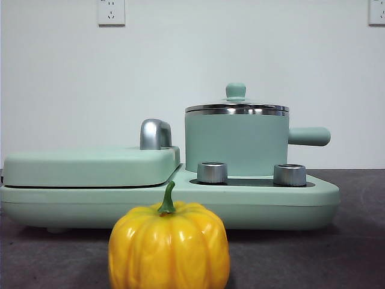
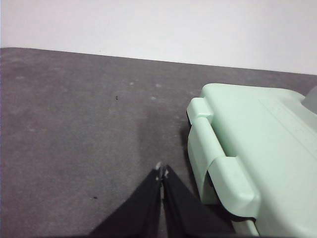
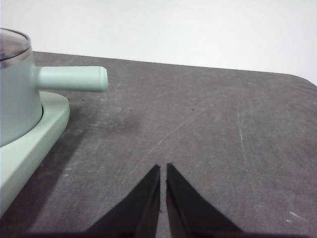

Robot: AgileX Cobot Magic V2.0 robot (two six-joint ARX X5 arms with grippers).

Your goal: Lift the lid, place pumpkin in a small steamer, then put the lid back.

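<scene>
My left claw is pinched together over bare table just left of the flat grill cover, holding nothing, while the pumpkin sits near, in front of the cooker, glossy and probably slippery, so I'd grab across the ribs. Right of that the lid is on the small steamer; glass, so I'd take the knob gently, and my right claw, also together and empty, waits right of the pot handle

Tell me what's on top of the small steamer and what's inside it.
The lid sits on the small steamer, mint knob up, rim resting on the pot's steel rim. The inside cannot be seen: the opaque wall and lid hide it. The pumpkin stands outside, on the table.
</scene>
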